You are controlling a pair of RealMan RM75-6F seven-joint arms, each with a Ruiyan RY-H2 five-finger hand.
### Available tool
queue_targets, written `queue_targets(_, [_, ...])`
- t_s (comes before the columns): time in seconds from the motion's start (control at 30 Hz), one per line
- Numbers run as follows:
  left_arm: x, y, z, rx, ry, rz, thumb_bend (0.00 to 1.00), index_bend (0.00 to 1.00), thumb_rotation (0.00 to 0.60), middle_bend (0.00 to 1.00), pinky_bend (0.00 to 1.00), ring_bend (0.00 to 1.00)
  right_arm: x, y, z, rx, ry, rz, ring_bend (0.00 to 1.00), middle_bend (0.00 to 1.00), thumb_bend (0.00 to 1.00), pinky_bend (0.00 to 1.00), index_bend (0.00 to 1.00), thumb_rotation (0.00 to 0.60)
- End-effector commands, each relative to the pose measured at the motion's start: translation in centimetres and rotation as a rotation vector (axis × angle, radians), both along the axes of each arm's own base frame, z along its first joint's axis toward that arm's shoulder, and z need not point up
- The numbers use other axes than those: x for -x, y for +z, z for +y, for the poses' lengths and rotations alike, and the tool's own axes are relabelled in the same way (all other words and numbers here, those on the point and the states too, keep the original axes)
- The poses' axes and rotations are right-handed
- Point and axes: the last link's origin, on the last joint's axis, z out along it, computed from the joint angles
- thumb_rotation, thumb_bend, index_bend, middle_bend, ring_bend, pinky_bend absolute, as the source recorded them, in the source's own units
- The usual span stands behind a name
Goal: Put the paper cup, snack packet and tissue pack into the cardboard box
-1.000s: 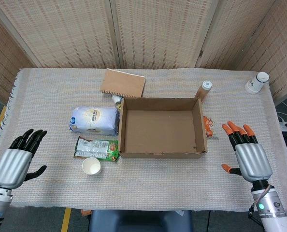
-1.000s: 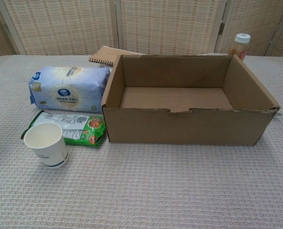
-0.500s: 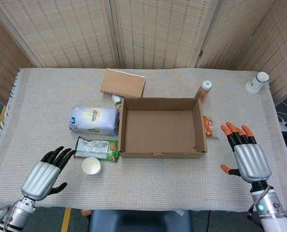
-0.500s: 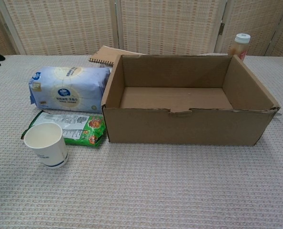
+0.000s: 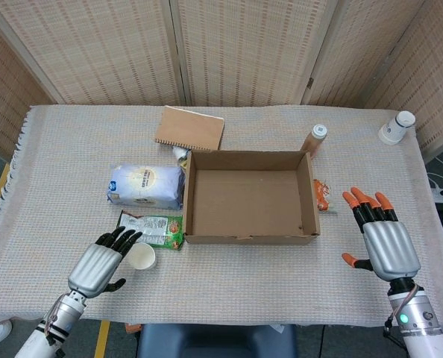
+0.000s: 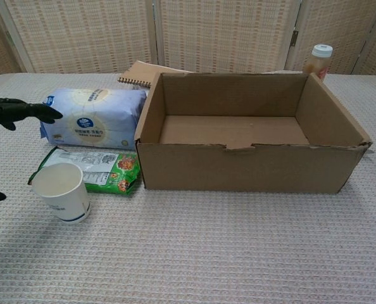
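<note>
Left hand [image 5: 101, 265] fingers spread, empty, just beside paper cup [image 5: 141, 256] near table's front edge, right hand [image 5: 384, 242] splayed, empty, right of cardboard box [image 5: 249, 237].

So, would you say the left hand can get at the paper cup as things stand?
Probably yes. The left hand is open right beside the paper cup, with only bare tablecloth between them; the snack packet lies behind the cup, out of the way.

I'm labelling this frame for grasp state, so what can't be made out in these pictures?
- Left hand: chest view cuts it at the left edge; contact with the paper cup cannot be told.
- Right hand: outside the chest view.
- Snack packet: print too small, cup hides part.
- Small item behind the cardboard box: unidentifiable.
</note>
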Motion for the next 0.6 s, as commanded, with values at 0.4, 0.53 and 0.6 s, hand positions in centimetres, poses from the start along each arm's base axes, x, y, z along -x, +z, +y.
queue_targets(0.4, [0.3,-2.4,1.9,0.052,0.065,-0.001,0.19,0.00,0.600,0.07,0.21,0.04,0.1,0.1,-0.1,0.003,-0.002,-0.001,0.00,0.00,0.07,0.00,0.06,0.600])
queue_targets(0.53, [0.4,-2.8,2.1,0.062,0.073,0.001,0.19,0.00,0.600,0.07,0.21,0.04,0.1,0.1,-0.1,0.002,-0.003,-0.001,0.00,0.00,0.07,0.00,0.06,0.600])
queue_targets(0.6, [0.6,-3.0,2.2,0.066,0.078,0.004,0.19,0.00,0.600,0.07,0.21,0.04,0.1,0.1,-0.1,0.003,-0.003,-0.001,0.00,0.00,0.07,0.00,0.06,0.600])
